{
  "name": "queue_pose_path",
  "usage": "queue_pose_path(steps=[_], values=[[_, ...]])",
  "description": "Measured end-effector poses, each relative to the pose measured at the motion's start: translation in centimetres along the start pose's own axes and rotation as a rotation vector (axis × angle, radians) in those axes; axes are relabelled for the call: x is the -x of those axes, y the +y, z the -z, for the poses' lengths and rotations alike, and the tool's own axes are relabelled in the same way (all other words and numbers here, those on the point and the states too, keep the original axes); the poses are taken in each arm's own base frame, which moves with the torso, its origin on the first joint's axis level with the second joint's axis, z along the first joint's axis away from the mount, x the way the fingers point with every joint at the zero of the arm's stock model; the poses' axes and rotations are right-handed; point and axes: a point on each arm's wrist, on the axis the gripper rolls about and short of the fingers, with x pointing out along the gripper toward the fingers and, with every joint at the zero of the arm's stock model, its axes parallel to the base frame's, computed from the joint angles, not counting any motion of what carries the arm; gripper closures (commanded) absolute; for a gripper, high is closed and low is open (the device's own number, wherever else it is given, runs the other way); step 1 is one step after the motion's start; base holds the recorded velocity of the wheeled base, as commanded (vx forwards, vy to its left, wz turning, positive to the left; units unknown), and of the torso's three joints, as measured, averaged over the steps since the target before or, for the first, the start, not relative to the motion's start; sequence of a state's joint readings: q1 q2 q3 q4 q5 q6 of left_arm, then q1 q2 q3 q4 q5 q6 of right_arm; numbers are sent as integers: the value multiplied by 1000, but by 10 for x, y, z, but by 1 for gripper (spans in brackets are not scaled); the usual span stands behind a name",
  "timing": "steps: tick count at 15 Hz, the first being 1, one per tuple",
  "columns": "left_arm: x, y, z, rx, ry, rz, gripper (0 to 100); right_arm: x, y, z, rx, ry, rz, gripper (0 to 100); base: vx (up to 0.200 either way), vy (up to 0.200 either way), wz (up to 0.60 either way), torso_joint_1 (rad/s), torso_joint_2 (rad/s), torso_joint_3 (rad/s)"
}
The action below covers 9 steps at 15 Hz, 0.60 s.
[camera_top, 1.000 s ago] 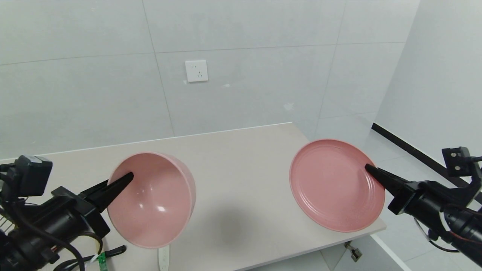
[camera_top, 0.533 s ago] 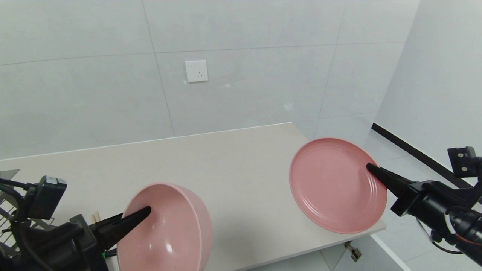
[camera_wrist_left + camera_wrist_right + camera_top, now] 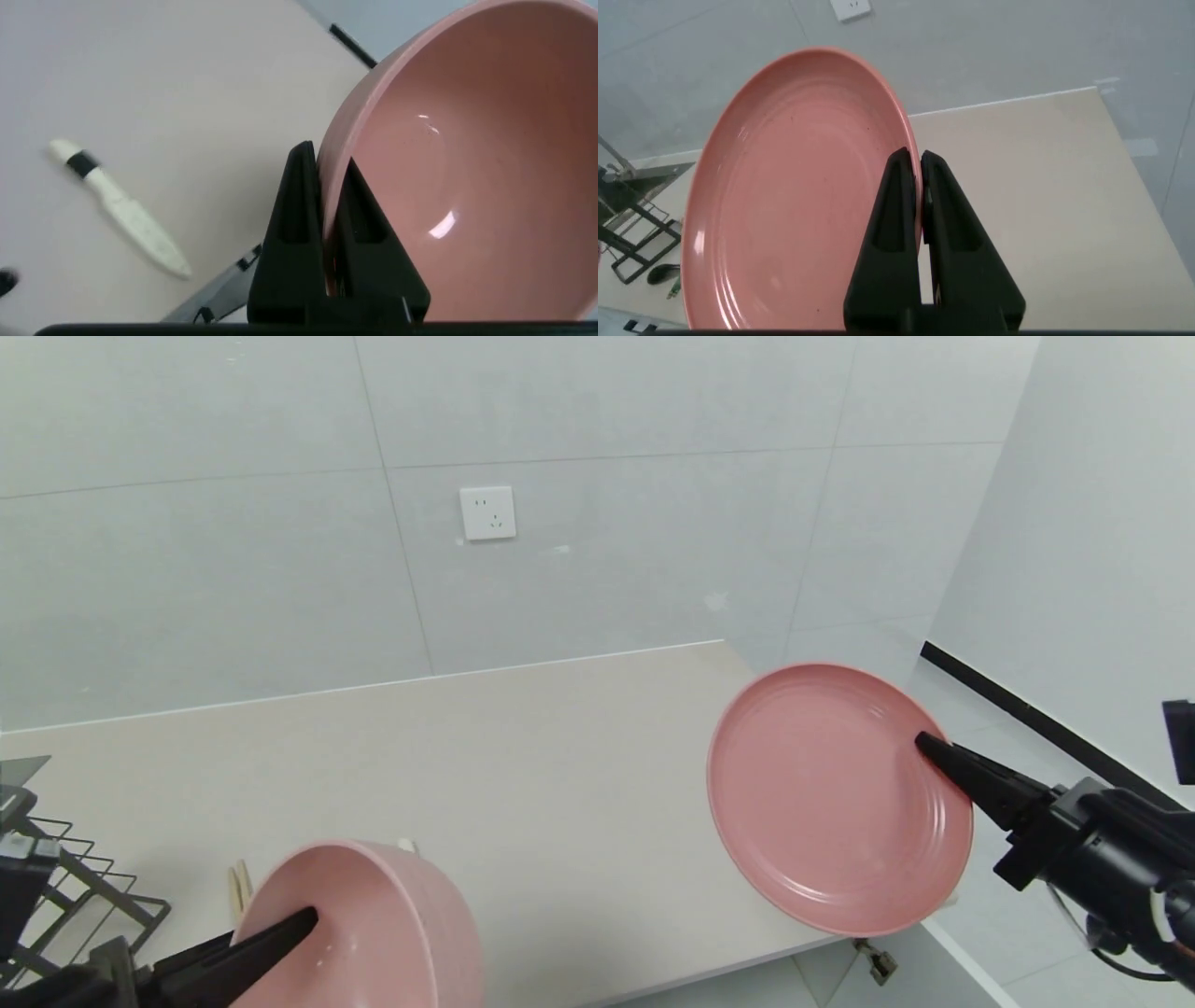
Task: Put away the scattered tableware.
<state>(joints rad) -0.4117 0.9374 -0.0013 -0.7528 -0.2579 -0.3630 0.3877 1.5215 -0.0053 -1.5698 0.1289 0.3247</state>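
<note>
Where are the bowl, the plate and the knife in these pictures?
bowl (image 3: 383, 933): head view, inner wall.
plate (image 3: 831, 803): head view, middle of its face.
knife (image 3: 126, 217): left wrist view, middle of its white body.

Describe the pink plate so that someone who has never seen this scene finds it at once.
Start at the beige table and go to its right end. There the right gripper pinches the rim of the pink plate, holding it tilted up. It is flat with faint rings, unlike the deep pink bowl in the left gripper at the near left.
</note>
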Motion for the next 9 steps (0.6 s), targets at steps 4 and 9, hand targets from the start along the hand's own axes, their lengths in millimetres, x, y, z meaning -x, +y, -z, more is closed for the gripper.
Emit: queue_pose_path(steps=[4,9], values=[[6,2,9,-60,63,-43,100,9,4,-11,9,-81,41,100,0,0,0,0,0,0],[10,0,8,-66,48,-22,100,20,4,-12,2,-119,264,100,0,0,0,0,0,0]])
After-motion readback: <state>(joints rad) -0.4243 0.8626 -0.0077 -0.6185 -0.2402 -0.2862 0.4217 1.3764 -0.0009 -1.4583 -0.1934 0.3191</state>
